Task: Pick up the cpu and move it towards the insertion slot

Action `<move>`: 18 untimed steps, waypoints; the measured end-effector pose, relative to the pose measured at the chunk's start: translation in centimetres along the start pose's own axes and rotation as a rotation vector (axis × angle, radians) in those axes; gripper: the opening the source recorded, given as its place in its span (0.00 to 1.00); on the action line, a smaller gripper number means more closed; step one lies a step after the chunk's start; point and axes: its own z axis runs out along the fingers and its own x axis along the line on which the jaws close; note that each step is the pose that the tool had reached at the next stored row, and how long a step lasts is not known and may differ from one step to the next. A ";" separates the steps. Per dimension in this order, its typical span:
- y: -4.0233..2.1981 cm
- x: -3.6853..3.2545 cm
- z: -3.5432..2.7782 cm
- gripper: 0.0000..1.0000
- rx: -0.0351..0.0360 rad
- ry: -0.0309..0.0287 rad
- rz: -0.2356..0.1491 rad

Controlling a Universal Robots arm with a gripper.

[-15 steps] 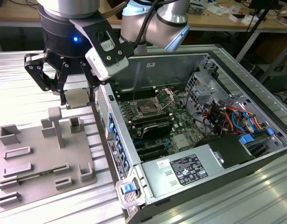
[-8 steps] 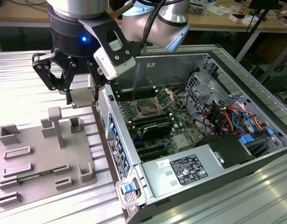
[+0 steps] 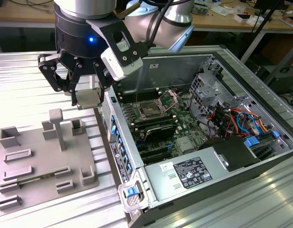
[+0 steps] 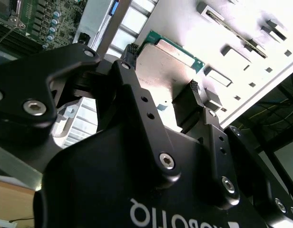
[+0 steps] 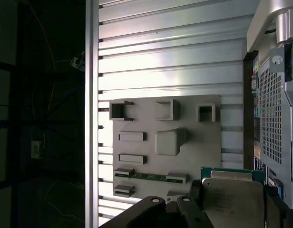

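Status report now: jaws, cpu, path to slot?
Gripper shut on cpu, lifted above tray. Insertion slot open. Case wall between them.

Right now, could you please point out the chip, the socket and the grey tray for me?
chip (image 3: 88, 98), exterior view, its pale top face.
socket (image 3: 150, 110), exterior view, its dark centre.
grey tray (image 3: 39, 154), exterior view, its flat base.

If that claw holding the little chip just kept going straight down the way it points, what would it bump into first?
Probably the grey tray near its edge by the computer case; the gripper, shut on the chip, hangs about there, though depth is unclear.
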 end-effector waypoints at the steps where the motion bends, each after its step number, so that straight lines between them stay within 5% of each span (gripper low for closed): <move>1: 0.00 -0.16 0.00 0.55 0.0000 -0.0001 0.000; 18: -0.03 -2.43 -0.03 0.55 0.0002 0.0000 0.000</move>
